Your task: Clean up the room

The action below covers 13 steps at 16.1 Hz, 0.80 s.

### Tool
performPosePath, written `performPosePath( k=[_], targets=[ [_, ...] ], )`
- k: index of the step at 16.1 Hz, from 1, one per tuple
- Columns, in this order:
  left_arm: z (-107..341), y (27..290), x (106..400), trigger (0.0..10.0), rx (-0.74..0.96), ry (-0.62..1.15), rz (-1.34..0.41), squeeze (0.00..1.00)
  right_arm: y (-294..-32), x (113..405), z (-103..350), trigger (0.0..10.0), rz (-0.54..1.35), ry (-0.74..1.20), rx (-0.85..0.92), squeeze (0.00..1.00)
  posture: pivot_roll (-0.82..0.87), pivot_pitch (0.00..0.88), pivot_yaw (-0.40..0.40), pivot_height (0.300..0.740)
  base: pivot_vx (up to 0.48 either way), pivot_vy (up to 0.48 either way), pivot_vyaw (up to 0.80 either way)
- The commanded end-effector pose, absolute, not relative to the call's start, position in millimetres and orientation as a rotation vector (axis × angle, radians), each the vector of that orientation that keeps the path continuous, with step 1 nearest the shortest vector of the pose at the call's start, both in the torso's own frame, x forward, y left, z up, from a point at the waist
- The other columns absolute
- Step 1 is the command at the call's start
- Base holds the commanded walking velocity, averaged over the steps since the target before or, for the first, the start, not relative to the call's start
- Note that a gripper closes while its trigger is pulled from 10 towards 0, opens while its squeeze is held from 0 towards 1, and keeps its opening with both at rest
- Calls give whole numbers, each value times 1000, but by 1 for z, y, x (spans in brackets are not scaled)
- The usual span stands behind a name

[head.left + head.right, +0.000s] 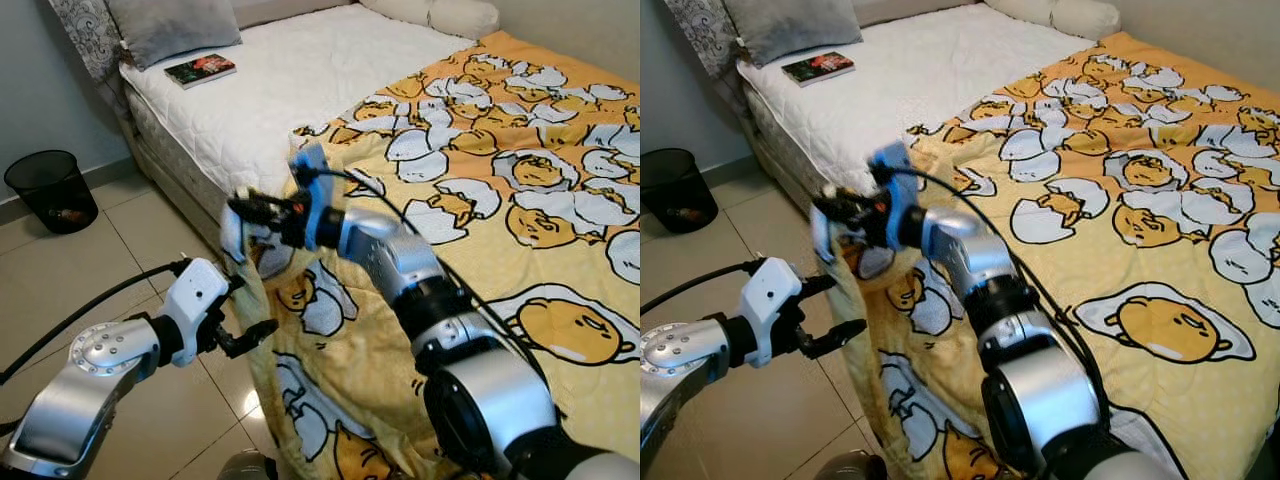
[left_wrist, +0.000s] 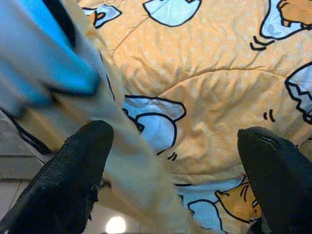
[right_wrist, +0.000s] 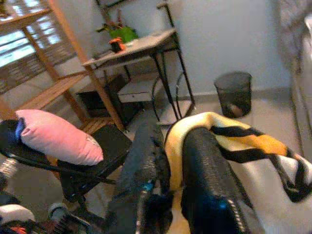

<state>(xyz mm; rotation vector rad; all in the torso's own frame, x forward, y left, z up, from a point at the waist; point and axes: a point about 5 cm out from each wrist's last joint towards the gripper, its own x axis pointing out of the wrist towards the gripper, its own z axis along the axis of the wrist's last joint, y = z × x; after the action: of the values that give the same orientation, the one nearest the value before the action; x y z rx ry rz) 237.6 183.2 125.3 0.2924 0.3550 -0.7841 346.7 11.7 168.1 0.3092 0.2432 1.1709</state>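
Draping yellow egg-print blanket (image 1: 470,200)

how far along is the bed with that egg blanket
Done: the blanket already covers most of the mattress. In hand: the right hand is shut on the blanket's corner, lifted at the bedside; the left hand is open beside the hanging edge. Left: the white head end is uncovered, and a book lies there.
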Motion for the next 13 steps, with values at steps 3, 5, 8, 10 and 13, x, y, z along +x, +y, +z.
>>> performPosePath(
  k=[3,5,8,10,13],
  targets=[
    [125,176,242,10000,304,342,-802,420,29,339,170,10000,1182,224,342,1000,65,0,15,740,0,0,0],
    [124,176,243,10000,304,342,-797,420,26,340,168,10000,1163,226,330,0,62,0,16,740,0,0,0],
    [122,180,244,10000,319,340,-754,416,6,349,161,10000,1043,223,341,0,65,0,4,740,0,0,0],
    [116,188,249,10000,334,326,-605,424,-45,362,143,10000,739,211,380,0,57,0,0,740,0,0,0],
    [117,181,257,10000,281,254,-493,412,-112,348,113,10000,434,188,406,0,40,0,6,740,0,0,0]
  ],
)
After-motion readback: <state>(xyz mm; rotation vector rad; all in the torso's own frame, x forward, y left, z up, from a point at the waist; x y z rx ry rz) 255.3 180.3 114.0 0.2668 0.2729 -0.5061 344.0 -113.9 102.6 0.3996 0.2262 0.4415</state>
